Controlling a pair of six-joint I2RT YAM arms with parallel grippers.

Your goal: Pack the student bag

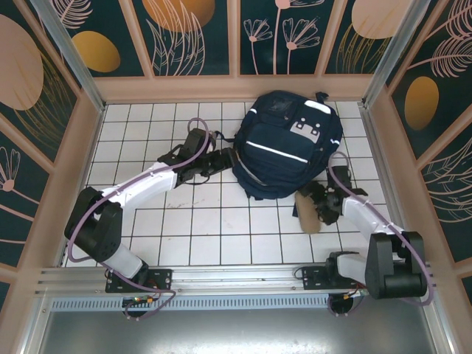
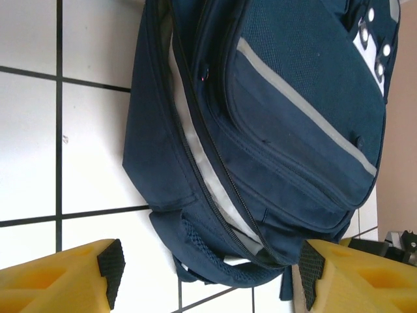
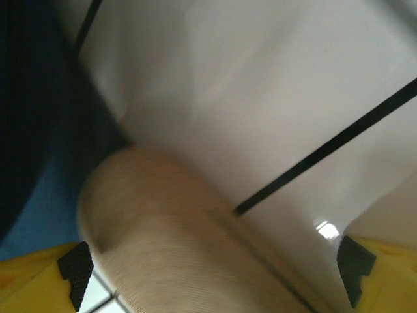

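The student bag (image 1: 287, 144), a large dark navy backpack with a white stripe and a grey-white patch, lies flat on the white tiles at the back centre. My left gripper (image 1: 223, 159) is at its left side. In the left wrist view the gripper (image 2: 208, 267) is open, its yellow fingers (image 2: 65, 277) either side of the student bag's (image 2: 293, 130) mesh-padded corner and unzipped edge. A tan ribbed cylinder (image 1: 308, 215) lies on the tiles in front of the bag's right corner. My right gripper (image 1: 316, 199) is low over it, open, with the cylinder (image 3: 176, 235) between its wide-spread fingers (image 3: 75, 270).
Wooden-framed walls with dark floral panels (image 1: 195, 37) close the tiled table (image 1: 221, 221) in on three sides. An aluminium rail (image 1: 221, 276) carrying both arm bases runs along the near edge. Bare tiles lie in front of the bag and to the left.
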